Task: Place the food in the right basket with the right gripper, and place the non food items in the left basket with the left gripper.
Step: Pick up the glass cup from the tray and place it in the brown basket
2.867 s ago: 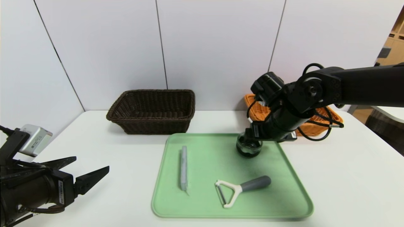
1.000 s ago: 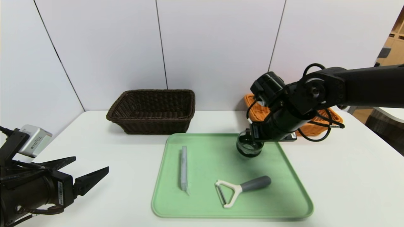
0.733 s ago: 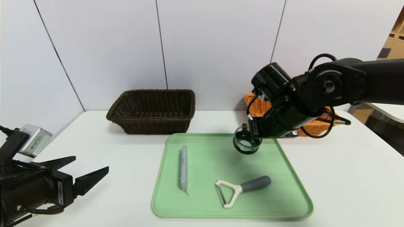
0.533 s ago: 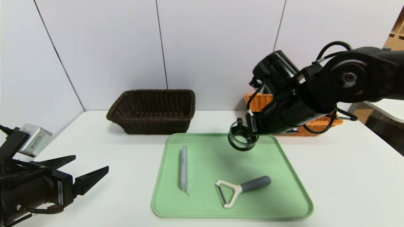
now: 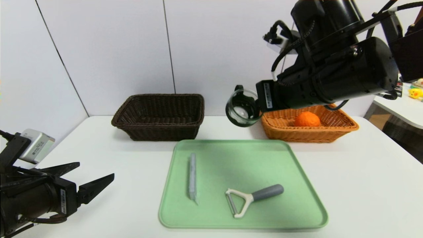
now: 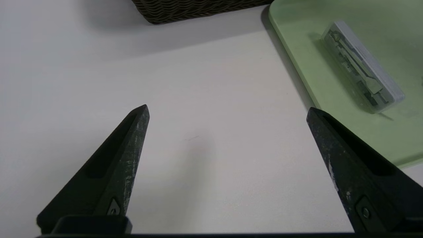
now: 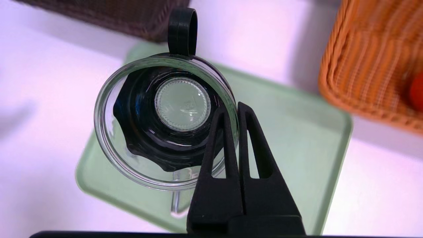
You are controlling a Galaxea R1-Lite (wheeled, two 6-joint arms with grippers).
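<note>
My right gripper [image 5: 256, 106] [image 7: 232, 109] is shut on the rim of the small round glass dish [image 5: 242, 109] [image 7: 165, 122], which hangs tilted high above the far edge of the green tray [image 5: 297, 185], between the two baskets. The orange fruit [image 5: 307, 119] [image 7: 417, 91] lies in the orange-tan right basket [image 5: 287, 129] [image 7: 373, 66]. The grey bar [image 5: 192, 177] [image 6: 362, 66] and the white peeler [image 5: 251, 198] lie on the tray. The dark brown left basket [image 5: 158, 115] holds nothing that I can see. My left gripper [image 5: 96, 170] [image 6: 228, 109] stays open, low over the table left of the tray.
The tray's near rim lies close to the table's front edge. White table shows between the left gripper and the tray. Wall panels stand right behind both baskets. Another table with small objects [image 5: 414, 92] stands at the far right.
The right gripper has lifted the glass dish off the tray's far right corner and raised it up and slightly left, which uncovers the orange basket and the fruit. The left arm has not moved.
</note>
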